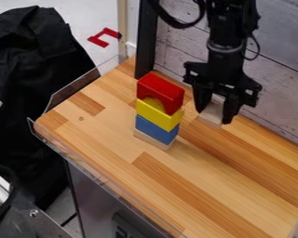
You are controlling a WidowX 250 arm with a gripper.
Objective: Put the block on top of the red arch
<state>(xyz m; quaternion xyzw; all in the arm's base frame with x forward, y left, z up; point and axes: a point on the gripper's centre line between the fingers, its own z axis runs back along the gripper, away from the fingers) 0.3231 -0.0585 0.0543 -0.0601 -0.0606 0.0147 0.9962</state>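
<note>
Black two-finger claw [215,114] hangs fingers-down at the far right of the stack, apart from it. Fingers part-open, closed onto a pale, bare-wood block [212,115], one finger on its left side, one on its right. Block's lower end pokes out below the fingertips; long axis can't be read for sure, fingers cover too much. Can't tell whether it touches the table. Black robot arm [225,39] comes down from the top edge.

Left of the claw: red arch-shaped block [160,89], top of stack. Legs down, flat face up, long axis far-left to near-right, cutout toward near left. Under it, in order: yellow block [156,115], blue rectangular block [155,129], pale wooden base block [152,140]. Stack upright, layers roughly aligned.

All on a striped wooden tabletop [201,186], clear plastic edging [102,179] along its near-left side. Grey plank-pattern wall [279,88] behind, black upright post [145,42] far left of the arm. Black fabric [33,69] left of the table.
</note>
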